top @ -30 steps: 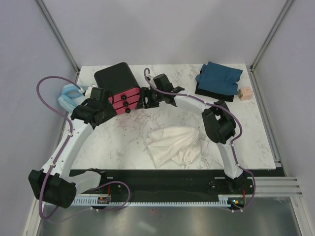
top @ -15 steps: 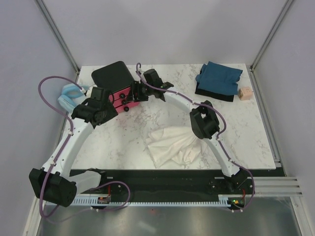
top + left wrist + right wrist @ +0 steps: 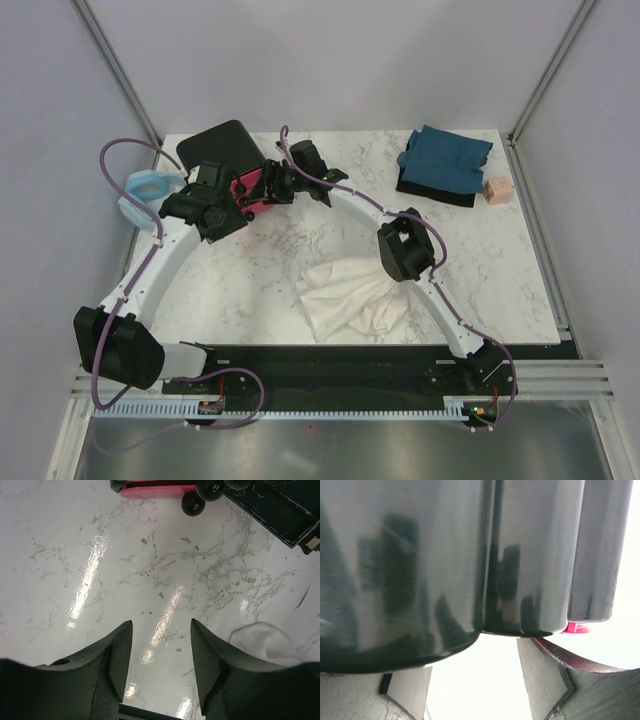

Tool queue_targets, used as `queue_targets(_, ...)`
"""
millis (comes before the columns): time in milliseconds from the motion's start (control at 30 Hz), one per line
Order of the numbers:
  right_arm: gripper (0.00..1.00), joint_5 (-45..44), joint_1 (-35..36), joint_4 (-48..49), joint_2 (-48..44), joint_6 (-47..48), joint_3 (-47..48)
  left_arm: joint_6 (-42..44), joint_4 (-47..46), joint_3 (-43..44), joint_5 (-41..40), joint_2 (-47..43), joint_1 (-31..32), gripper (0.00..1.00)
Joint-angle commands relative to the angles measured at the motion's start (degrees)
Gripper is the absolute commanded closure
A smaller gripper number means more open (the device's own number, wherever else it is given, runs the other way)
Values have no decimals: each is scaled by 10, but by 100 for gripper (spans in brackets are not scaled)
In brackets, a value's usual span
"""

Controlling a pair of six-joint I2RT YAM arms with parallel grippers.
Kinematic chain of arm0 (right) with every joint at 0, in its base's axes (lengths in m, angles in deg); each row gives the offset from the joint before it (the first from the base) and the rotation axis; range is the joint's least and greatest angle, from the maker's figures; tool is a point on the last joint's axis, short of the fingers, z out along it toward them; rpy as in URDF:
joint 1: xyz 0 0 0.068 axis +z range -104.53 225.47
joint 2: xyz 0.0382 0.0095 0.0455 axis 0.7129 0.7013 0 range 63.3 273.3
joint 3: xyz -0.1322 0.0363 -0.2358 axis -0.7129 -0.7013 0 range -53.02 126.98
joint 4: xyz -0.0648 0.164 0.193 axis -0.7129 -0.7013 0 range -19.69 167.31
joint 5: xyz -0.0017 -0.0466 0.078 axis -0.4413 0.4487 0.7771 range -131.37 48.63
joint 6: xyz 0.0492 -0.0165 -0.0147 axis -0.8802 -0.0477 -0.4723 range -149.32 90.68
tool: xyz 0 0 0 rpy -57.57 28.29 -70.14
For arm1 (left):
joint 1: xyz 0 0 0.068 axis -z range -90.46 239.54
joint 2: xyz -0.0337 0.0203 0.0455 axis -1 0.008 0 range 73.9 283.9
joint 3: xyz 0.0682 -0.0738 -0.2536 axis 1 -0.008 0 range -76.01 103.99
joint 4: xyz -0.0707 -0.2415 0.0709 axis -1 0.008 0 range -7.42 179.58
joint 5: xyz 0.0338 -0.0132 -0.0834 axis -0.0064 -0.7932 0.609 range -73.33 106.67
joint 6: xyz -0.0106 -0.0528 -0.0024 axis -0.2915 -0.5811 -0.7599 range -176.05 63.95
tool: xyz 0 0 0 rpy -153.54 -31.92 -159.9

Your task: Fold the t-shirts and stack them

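The cream-white t-shirt [image 3: 350,295] lies crumpled near the table's front middle; its edge [image 3: 260,640] shows at the right of the left wrist view. Folded at the back right is the dark teal t-shirt [image 3: 445,152]. My left gripper [image 3: 238,206] [image 3: 161,625] hovers open over bare marble, just in front of the black box with pink drawers [image 3: 218,152]. My right gripper [image 3: 263,187] [image 3: 475,665] is open, pressed up close to the box's glossy black side [image 3: 520,555]. Neither gripper touches a shirt.
A pale blue padded ring [image 3: 143,190] sits at the left edge beside the box. A small wooden cube [image 3: 497,190] lies right of the teal shirt. The right arm's elbow [image 3: 405,250] hangs over the white shirt's far edge. Grey walls enclose the marble table [image 3: 500,260].
My right gripper has moved left against the box's side, and the box has slid and turned toward the back left. The left arm has shifted only slightly.
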Motion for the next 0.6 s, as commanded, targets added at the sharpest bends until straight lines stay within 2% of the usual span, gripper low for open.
queue_targets(0,29,-5,-2,9,45,-42,9,23,-11,26,10,10,1,43)
queue_targets(267,30,42,-6,107,85,-145,17,25,-10,22,12,6,1,43)
queue_targets(400,29,44,-9,176,100,-197,16,19,-2,24,17,-8,1,44)
queue_targets(567,30,32,-9,218,125,-256,33,11,11,22,7,-31,1,44)
